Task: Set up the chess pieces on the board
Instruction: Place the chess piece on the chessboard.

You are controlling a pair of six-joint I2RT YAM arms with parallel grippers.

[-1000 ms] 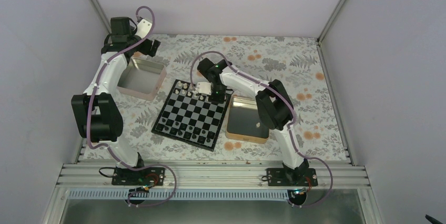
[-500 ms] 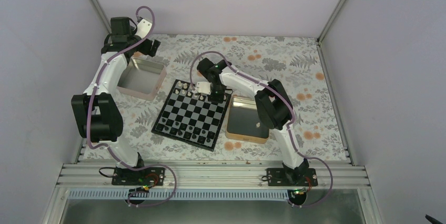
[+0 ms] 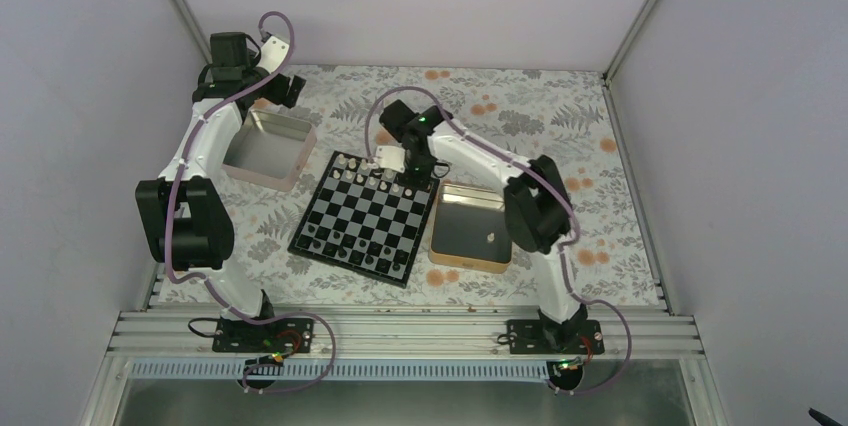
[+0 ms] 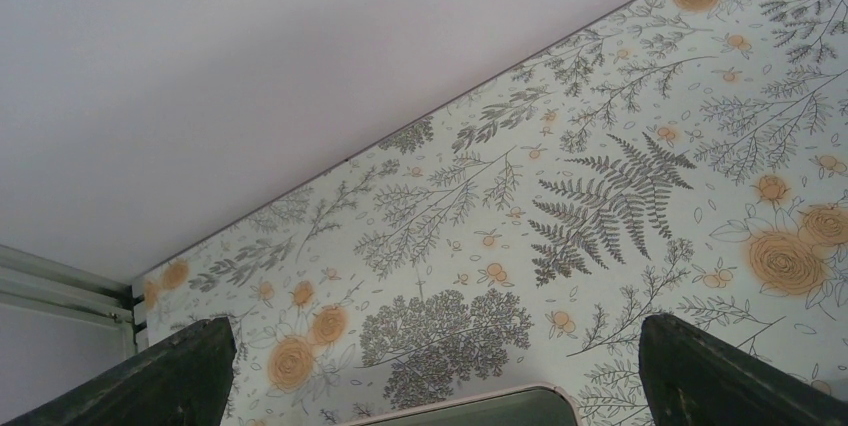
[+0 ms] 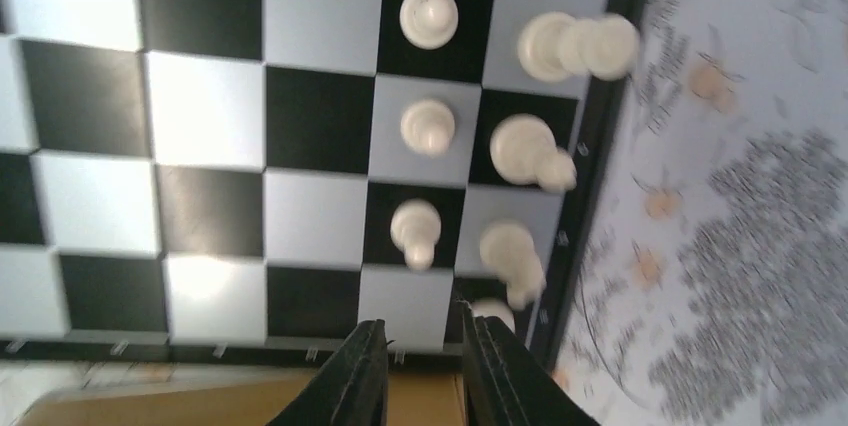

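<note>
The board lies mid-table, with white chess pieces standing in its two far rows. My right gripper hangs over the board's far right corner. In the right wrist view the board fills much of the frame, with several white pieces on it. My right gripper is slightly open and empty, and one white piece stands just beside the right finger. One white piece lies in the gold tin. My left gripper is wide open and empty, up at the far left.
Small dark chessmen stand along the board's near rows. The pinkish silver tin sits left of the board; its rim shows below my left fingers. The gold tin's edge lies under my right fingers. Enclosure walls stand on three sides.
My right wrist has drawn back towards the far edge of the board and its elbow has swung right. The left arm has not moved.
</note>
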